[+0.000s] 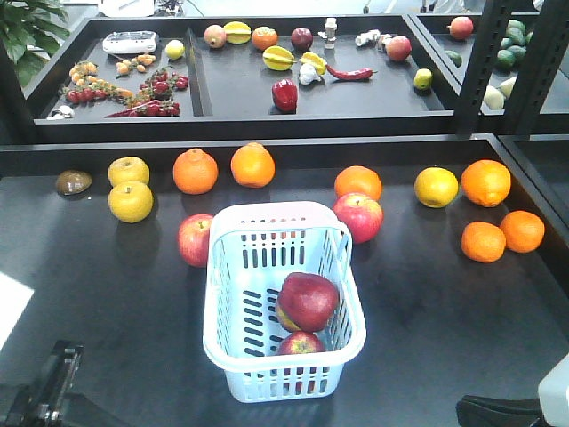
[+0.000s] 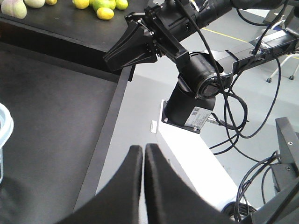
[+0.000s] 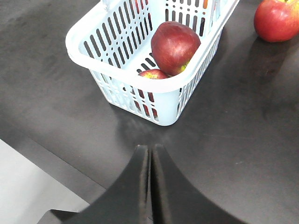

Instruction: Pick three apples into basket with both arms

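At the near edge of the black table (image 1: 107,302), both arms sit low and withdrawn, only their ends showing in the front view's bottom corners. The left gripper (image 2: 142,154) has its jaws pressed together, holding nothing, pointing past the table's side edge toward the floor. The right gripper (image 3: 150,156) likewise has its jaws closed and empty, aimed at the basket (image 3: 161,100) from just short of its near wall.

The left wrist view alone shows the right arm (image 2: 196,74) folded on its white mount, cables looping around it. The right wrist view shows the basket's slotted near wall close up.

The basket, pale blue plastic, stands upright mid-table in the front view. Inside it lie three apples: a large dark red apple (image 1: 308,301) on top, another partly hidden beneath it, and a smaller red apple (image 1: 301,343) nearest the front wall. Two more apples remain on the table, a left apple (image 1: 195,239) just beside the basket and a right apple (image 1: 359,217) touching its far corner.
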